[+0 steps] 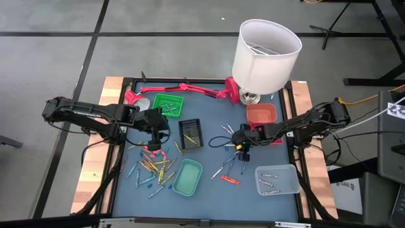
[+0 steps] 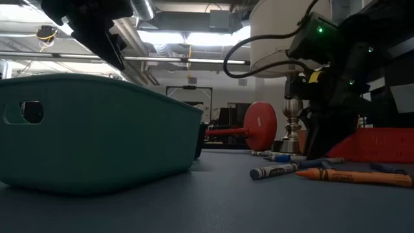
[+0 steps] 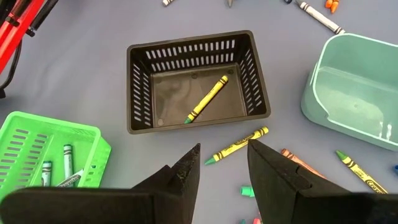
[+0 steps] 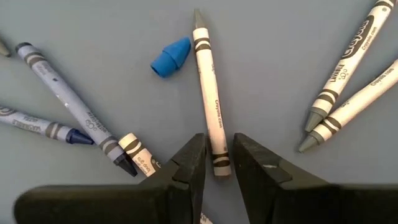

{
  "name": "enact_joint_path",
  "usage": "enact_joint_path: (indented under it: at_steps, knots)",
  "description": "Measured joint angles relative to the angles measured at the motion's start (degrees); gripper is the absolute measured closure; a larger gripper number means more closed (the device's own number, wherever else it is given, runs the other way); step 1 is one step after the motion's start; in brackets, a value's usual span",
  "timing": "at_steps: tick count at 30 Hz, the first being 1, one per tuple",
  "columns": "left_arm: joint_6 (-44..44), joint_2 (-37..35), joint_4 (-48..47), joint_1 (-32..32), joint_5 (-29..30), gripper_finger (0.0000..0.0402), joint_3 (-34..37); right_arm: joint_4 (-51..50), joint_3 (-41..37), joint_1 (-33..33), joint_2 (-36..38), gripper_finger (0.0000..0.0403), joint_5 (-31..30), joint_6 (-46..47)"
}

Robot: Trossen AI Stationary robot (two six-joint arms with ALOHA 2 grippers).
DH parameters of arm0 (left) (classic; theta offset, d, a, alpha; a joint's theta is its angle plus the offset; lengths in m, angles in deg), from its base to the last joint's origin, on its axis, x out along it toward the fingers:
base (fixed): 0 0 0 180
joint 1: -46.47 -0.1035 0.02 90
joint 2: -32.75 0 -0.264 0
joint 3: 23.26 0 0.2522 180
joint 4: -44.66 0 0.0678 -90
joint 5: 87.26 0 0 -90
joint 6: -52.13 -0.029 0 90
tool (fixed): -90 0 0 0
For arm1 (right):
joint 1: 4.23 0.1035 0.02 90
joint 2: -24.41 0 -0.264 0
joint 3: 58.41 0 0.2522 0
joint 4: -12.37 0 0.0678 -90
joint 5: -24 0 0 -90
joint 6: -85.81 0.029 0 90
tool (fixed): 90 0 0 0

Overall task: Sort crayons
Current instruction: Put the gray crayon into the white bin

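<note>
The right gripper (image 4: pixel 216 163) has its fingers part open around the lower end of one grey crayon (image 4: pixel 208 87) lying on the smooth blue table (image 1: pixel 209 104); a blue crayon stub (image 4: pixel 171 57) lies beside its tip. The left gripper (image 3: pixel 222 167) hangs open and empty near one slatted black basket (image 3: pixel 140 84) holding a single yellow crayon (image 3: pixel 207 98); three grey crayons lie in the clear tray (image 1: pixel 291 183).

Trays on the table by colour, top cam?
green tray: 1
black tray: 1
red tray: 1
teal tray: 1
clear tray: 1
orange tray: 1
Total: 6
</note>
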State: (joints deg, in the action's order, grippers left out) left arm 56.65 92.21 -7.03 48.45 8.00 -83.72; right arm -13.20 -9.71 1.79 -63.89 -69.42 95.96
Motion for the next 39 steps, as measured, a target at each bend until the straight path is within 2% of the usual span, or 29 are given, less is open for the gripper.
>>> enact_joint_path:
  at_steps: [8, 16, 20, 26, 31, 39]
  knots:
    - [0.1, 0.0, -1.6, 0.0, 0.0, 0.0285, 0.0, -0.1, -0.1, 0.0, 0.0, 0.032, 0.0, 0.0]
    - [7.4, 0.0, -12.2, -0.6, 3.4, 0.0285, 0.0, -0.2, -0.1, 0.0, -0.1, 0.0382, 0.1, 0.0]
    - [9.0, 0.0, -15.2, -0.6, 3.5, 0.0285, 0.2, -0.4, 0.2, 0.0, -0.1, 0.0394, 0.0, 0.0]
    - [9.4, 0.0, -14.8, -0.4, 3.5, 0.0285, 5.0, -4.2, 3.4, 0.0, 0.3, 0.0379, 0.1, -0.2]
    - [12.3, 0.0, -12.5, -0.4, 3.2, 0.0285, 10.5, -9.5, 8.1, -0.1, 1.1, 0.0385, 0.1, -0.5]
    - [13.0, 0.2, -2.0, -0.4, 2.7, 0.0285, 14.9, -18.9, 17.6, 0.0, 1.5, 0.0385, 7.0, -3.1]
